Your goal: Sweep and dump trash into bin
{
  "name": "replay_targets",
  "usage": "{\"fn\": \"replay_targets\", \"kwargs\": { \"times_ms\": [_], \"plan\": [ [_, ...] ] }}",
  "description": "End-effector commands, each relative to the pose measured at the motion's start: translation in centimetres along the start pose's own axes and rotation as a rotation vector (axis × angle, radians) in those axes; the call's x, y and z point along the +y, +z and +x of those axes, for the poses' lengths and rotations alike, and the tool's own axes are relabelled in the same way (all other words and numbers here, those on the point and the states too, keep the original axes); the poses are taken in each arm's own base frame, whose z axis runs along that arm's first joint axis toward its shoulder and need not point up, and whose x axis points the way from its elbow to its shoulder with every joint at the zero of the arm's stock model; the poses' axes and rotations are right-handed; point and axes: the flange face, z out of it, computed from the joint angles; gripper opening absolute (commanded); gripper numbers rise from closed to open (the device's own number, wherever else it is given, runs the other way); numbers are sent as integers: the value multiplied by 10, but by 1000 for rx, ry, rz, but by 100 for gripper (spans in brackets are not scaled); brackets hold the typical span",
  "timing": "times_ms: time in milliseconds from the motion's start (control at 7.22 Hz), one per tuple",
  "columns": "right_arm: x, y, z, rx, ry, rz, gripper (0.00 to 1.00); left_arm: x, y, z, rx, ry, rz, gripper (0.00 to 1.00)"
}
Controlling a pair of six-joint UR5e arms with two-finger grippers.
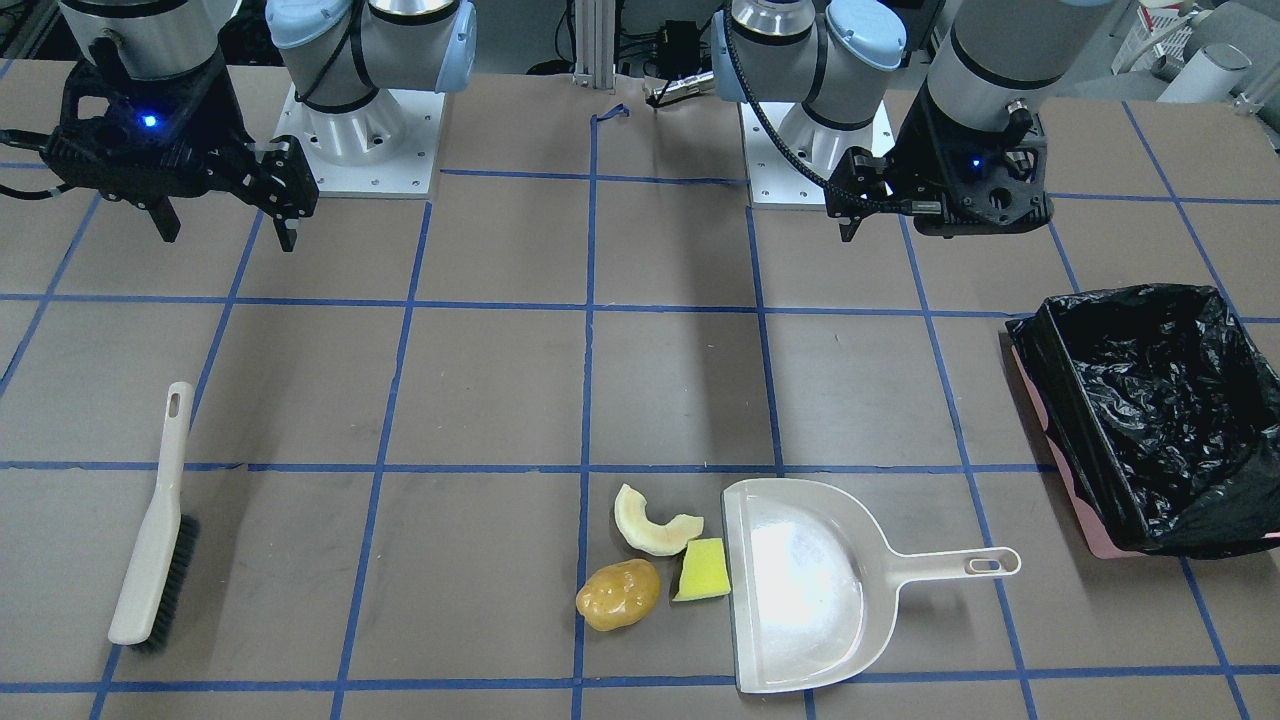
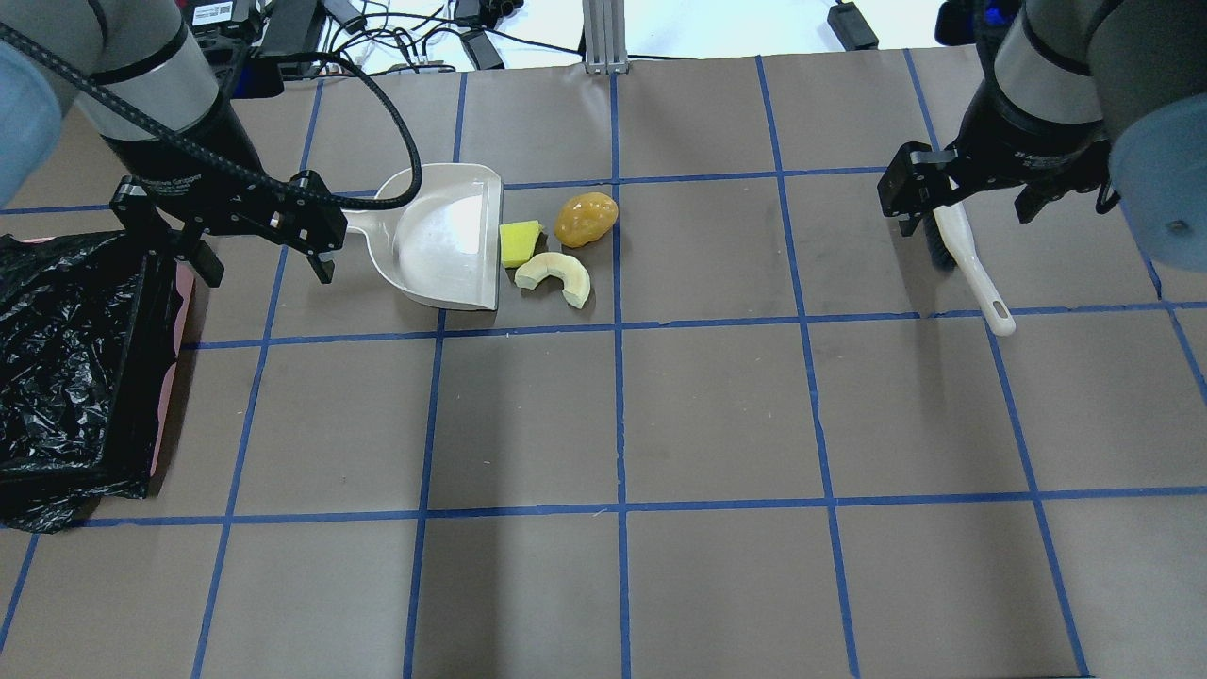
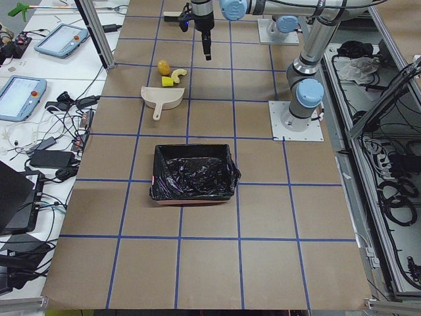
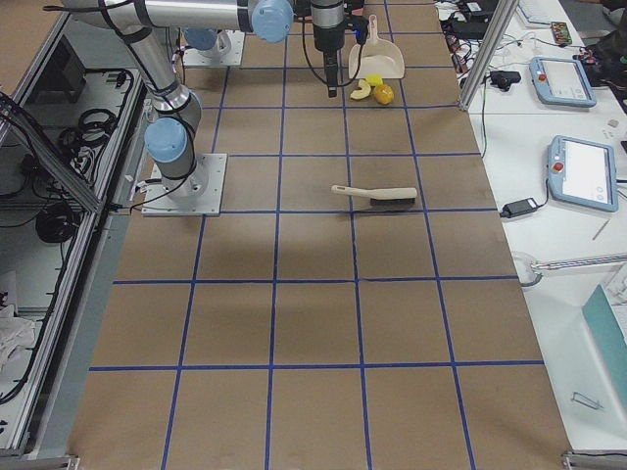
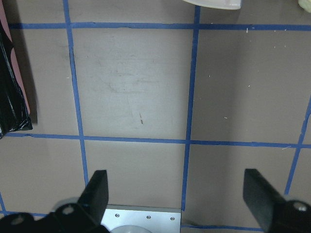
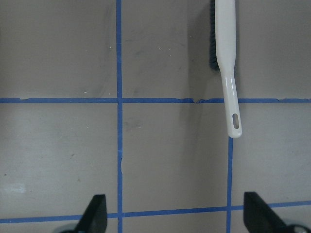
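Beige brush [image 6: 226, 48] lies at 1 o'clock of the released, empty right pincer [image 6: 176, 208], axis 12-to-6, handle end nearest. Left pincer [image 5: 177, 187] released too. Trash [image 2: 586, 219] sits at dustpan's [image 2: 443, 236] 3 o'clock overhead.

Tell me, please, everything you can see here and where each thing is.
table: one, brown, blue tape grid.
bin: one, black-lined, pink base, at the table's robot-left end.
dustpan: one, beige, flat on the table, handle towards the bin.
slice: one, pale cream, beside the dustpan's mouth.
wedge: one, yellow-green, at the dustpan's front edge.
lump: one, golden-brown, beyond the wedge.
brush: one, beige with dark bristles, robot's right side.
left gripper: one, black, open, between bin and dustpan.
right gripper: one, black, open, raised on the brush's side.
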Motion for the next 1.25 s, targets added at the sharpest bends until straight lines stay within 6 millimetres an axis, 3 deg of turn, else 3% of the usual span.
{"fn": "replay_targets", "kwargs": {
  "times_ms": [0,415,1108],
  "plan": [
    [1,-4,0,-6,1,8,100,0,0,0,1,0,0,100],
    [8,-19,-18,-192,5,38,100,0,-2,-2,0,-5,7,100],
    [8,-11,-17,-176,5,17,100,0,-1,-2,0,-5,6,100]
  ]
}}
